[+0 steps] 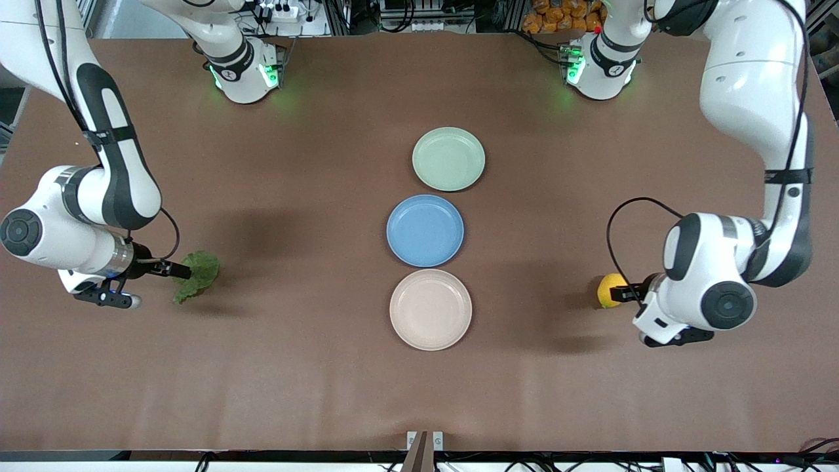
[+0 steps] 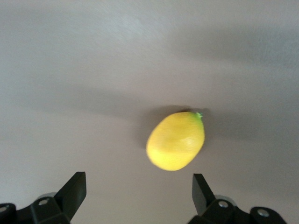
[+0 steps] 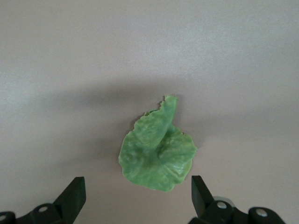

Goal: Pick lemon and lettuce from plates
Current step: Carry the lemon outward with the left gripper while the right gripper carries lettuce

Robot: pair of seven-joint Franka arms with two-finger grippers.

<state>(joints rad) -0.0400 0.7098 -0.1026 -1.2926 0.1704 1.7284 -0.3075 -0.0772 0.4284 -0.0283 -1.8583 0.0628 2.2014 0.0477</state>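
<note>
The yellow lemon (image 1: 608, 289) lies on the brown table toward the left arm's end, off the plates. My left gripper (image 1: 630, 293) hovers right by it, open and empty; in the left wrist view the lemon (image 2: 176, 141) sits just ahead of the open gripper (image 2: 139, 181). The green lettuce (image 1: 196, 275) lies on the table toward the right arm's end. My right gripper (image 1: 175, 269) is open and empty at its edge; the right wrist view shows the leaf (image 3: 158, 151) ahead of the open gripper (image 3: 138, 183). The mint green plate (image 1: 448, 158) and the beige plate (image 1: 430, 309) are empty.
An empty blue plate (image 1: 425, 230) sits between the two other plates in a row down the table's middle. The robots' bases stand along the table edge farthest from the front camera. Brown tabletop surrounds the plates.
</note>
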